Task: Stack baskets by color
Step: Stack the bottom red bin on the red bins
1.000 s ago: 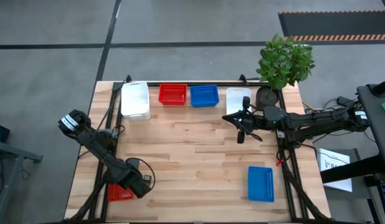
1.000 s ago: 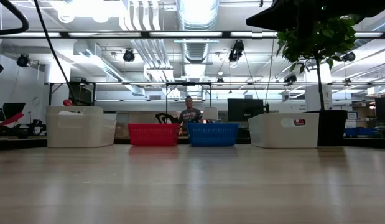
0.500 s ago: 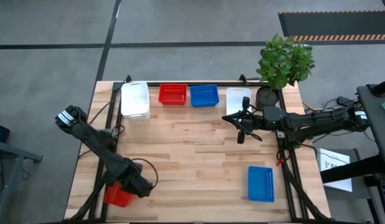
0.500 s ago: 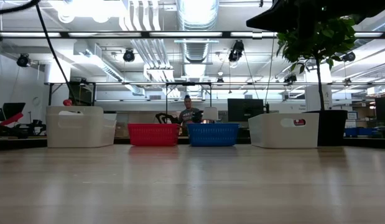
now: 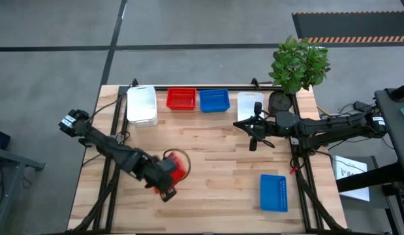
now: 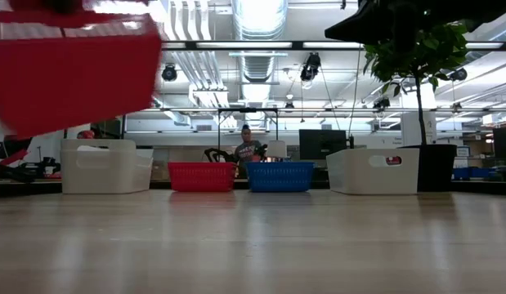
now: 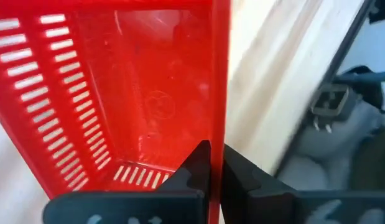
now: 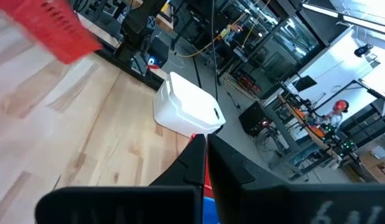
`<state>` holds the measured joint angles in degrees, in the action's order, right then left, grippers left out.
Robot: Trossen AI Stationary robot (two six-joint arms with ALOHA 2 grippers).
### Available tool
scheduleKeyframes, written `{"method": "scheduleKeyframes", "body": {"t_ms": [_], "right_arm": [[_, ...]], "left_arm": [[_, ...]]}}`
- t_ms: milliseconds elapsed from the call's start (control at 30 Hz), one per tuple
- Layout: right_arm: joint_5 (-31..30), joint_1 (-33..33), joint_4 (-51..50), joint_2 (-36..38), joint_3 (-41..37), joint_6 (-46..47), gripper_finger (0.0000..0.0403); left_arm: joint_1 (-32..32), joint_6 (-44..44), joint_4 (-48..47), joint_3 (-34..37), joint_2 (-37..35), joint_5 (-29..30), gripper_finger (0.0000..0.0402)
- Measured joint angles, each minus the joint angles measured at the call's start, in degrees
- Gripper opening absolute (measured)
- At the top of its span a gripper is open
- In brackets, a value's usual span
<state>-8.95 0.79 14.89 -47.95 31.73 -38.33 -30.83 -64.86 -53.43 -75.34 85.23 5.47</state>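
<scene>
My left gripper (image 5: 166, 175) is shut on a red basket (image 5: 177, 163) left of the table's middle. That basket shows high in the low view (image 6: 73, 65), clear of the tabletop. Along the far edge stand a white basket (image 5: 141, 104), a red basket (image 5: 181, 98), a blue basket (image 5: 214, 100) and another white basket (image 5: 249, 103). A blue basket (image 5: 273, 192) lies on its base near the right front. My right gripper (image 5: 252, 134) hovers shut with nothing in it, right of centre. My left gripper pinches one side wall of the red basket at its rim (image 7: 219, 134), one finger (image 7: 197, 163) inside the basket and one (image 7: 241, 171) outside. The fingers slant down onto it from above. The basket is lifted clear of the table, slightly tilted.
A black plant pot (image 5: 280, 101) with a green plant (image 5: 298, 62) stands at the far right corner. Bare wood lies between the far row and the near edge. A person (image 6: 249, 150) is in the room beyond the table.
My left gripper has risen from the near left corner and swung toward the table's middle, rolling as it went. The red basket, which lay on the table at that corner, has come with it, lifted clear and turned about.
</scene>
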Motion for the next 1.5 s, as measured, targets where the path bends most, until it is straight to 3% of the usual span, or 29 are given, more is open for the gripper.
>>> {"method": "scheduleKeyframes", "body": {"t_ms": [133,367,567,700,967,1200,1500], "right_arm": [[1.98,0.04,-2.86,1.14,-0.06,-0.13,0.0009],[11.63,1.78,-3.98,4.74,-0.38,3.25,0.0009],[12.21,3.73,-3.15,6.15,-2.60,3.85,0.0009],[12.16,5.27,-2.42,7.14,-3.70,4.80,0.0009],[12.17,5.63,-2.67,8.75,-3.77,5.87,0.0009],[11.97,5.63,-2.73,8.90,-3.78,5.70,0.0009],[11.93,5.63,-3.59,8.90,-3.78,5.33,0.0009]], "left_arm": [[3.77,15.47,-0.02,-2.42,0.00,5.90,0.0000],[11.06,34.33,-0.06,-2.92,0.00,6.70,0.0000],[17.10,49.45,-0.02,-3.31,0.02,6.67,0.0000],[22.38,64.34,0.02,-4.36,0.02,6.85,0.0000],[39.68,95.06,-0.10,-5.05,0.77,7.56,0.0000],[53.63,105.67,1.03,-5.08,6.79,8.92,0.0000],[57.37,109.53,1.58,-5.61,14.59,13.62,0.0000]]}}
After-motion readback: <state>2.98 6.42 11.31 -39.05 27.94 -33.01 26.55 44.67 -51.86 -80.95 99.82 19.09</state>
